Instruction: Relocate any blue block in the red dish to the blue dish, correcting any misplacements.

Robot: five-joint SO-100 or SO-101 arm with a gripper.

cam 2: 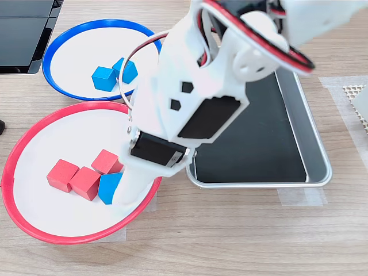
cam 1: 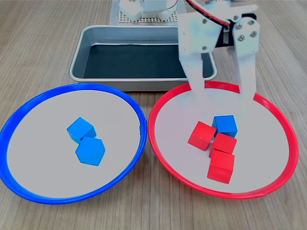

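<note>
In the first exterior view the blue dish (cam 1: 21,122) lies at nine o'clock, holding two blue cubes (cam 1: 86,142) touching near its middle. At three o'clock the red dish (cam 1: 160,108) holds the blue block (cam 1: 225,125) against three red cubes (cam 1: 217,149); the gripper (cam 1: 223,93) hangs wide open at the block's twelve o'clock, grasping nothing

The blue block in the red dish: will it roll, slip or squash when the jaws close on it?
The blue block looks like a rigid, flat-faced cube, so it will probably neither roll nor squash. Its smooth faces might slip in an off-centre pinch. It touches red cubes, which will likely get nudged. The gripper is open above it.
</note>
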